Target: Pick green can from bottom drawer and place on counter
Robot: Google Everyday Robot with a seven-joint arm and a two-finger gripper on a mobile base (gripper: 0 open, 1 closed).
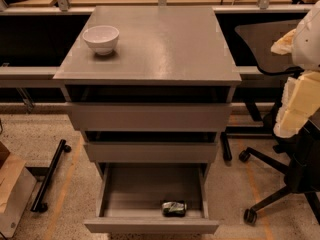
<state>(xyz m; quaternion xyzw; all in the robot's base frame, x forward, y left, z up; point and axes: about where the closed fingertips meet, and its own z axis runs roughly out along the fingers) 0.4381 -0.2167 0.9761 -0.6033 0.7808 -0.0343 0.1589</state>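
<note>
The green can (174,208) lies on its side in the front right corner of the bottom drawer (150,227), which is pulled wide open. The grey counter (165,44) tops the cabinet above it. My gripper (296,105) is a cream-coloured part of the arm at the right edge of the view, level with the top drawer and well to the right of the cabinet. It is far above and to the right of the can and holds nothing that I can see.
A white bowl (101,38) stands on the counter's left side. The two upper drawers (150,116) are slightly ajar. A black office chair base (280,184) stands at the right. A black wheeled bar (47,176) and a cardboard box (12,189) lie at the left.
</note>
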